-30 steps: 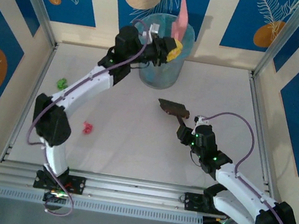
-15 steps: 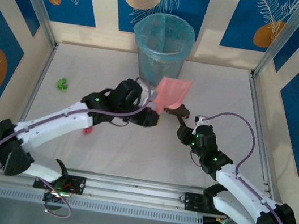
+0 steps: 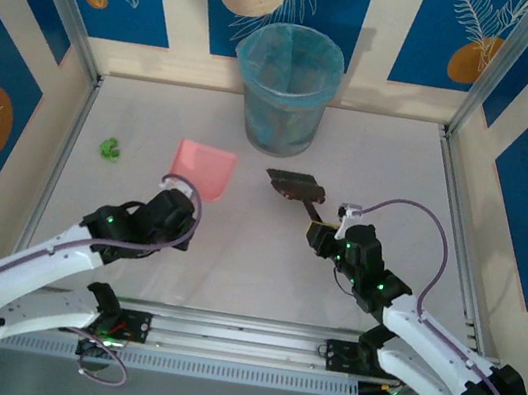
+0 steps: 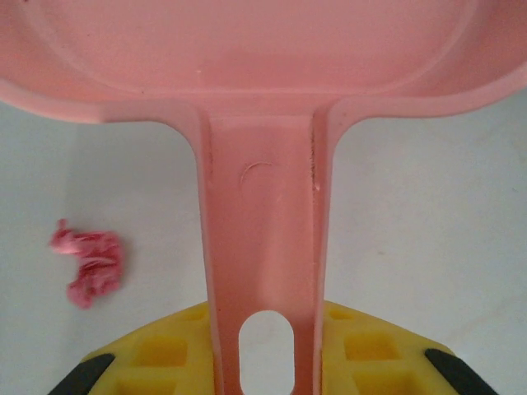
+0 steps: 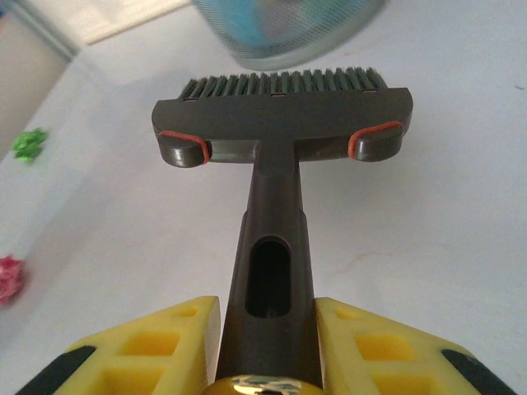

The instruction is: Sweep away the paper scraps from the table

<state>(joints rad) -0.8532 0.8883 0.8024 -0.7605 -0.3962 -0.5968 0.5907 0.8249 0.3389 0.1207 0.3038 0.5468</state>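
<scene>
Seen from above, shows the left pincer [image 3: 182, 202] clamped on the handle of a pink dustpan [image 3: 203, 165] over the left half of the worktop [image 3: 253, 262], the right pincer [image 3: 319, 231] pinched on a dark brush [image 3: 293, 184] — a green paper scrap [image 3: 109, 146] lying near the left edge. Through the left wrist, finds a red-pink scrap [image 4: 88, 265] on the white surface, just left of that handle. Through the right wrist, catches bristles aimed toward the blue bin [image 5: 288, 33].

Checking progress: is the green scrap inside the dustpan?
No, the green scrap lies on the table, apart from the pink dustpan, to its left.
</scene>
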